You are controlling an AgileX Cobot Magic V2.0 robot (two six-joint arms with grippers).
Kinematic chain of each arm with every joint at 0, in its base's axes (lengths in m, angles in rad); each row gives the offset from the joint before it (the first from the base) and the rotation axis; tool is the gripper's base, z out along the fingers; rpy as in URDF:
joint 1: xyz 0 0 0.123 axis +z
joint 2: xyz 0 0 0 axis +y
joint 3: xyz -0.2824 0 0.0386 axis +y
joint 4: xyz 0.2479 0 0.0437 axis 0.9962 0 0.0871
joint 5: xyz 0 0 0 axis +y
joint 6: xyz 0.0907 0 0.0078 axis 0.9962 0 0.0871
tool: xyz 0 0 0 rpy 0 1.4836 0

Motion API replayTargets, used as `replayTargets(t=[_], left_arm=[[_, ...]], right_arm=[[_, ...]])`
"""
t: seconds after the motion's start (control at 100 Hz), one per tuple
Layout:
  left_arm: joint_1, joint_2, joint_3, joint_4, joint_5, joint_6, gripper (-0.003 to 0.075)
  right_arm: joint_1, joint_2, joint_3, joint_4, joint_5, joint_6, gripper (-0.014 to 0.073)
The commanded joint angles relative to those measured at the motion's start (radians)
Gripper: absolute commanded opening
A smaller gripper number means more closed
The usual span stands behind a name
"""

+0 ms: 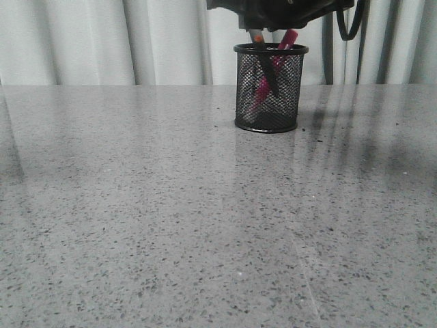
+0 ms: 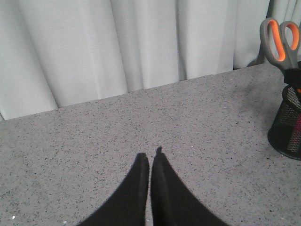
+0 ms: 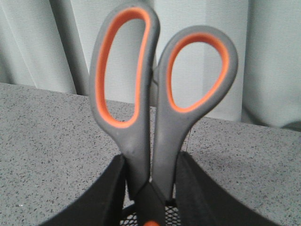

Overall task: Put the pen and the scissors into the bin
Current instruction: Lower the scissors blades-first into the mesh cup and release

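The black wire-mesh bin (image 1: pixel 270 96) stands on the table at the far centre. The pink pen (image 1: pixel 285 39) leans inside it, its top above the rim. The scissors (image 3: pixel 160 94) stand blades down in the bin, their grey and orange handles up. My right gripper (image 3: pixel 150 162) is open around the scissors just below the finger loops, right above the bin's mesh (image 3: pixel 157 217). In the front view the right gripper (image 1: pixel 272 29) hangs over the bin's rim. My left gripper (image 2: pixel 151 154) is shut and empty, high over bare table, left of the bin (image 2: pixel 288 125) and scissors (image 2: pixel 281 40).
The grey speckled table (image 1: pixel 171 205) stretches to the front edge of the view. White curtains (image 1: pixel 102 41) hang behind the table's far edge. A dark cable (image 1: pixel 351 24) hangs by the right arm.
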Motion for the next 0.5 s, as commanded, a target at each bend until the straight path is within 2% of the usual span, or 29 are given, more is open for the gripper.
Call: replayTargets(t=[0.0,0.16,0.49], left_arm=[[0.003,-0.015,-0.028,-0.037,-0.055,-0.005,-0.0019],[0.003,-0.015,-0.028,-0.037,-0.053,-0.005,-0.0019],[0.003,-0.015,-0.028,-0.037,-0.043,-0.005,-0.0019]], right_arm=[[0.0,-0.06,-0.025,-0.033,-0.051,-0.003,0.0235],[0.0,-0.071,-0.025,-0.033,-0.032,-0.003,0.0278],[0.0,-0.134,0.005,-0.033,-0.033,-0.003,0.0277]])
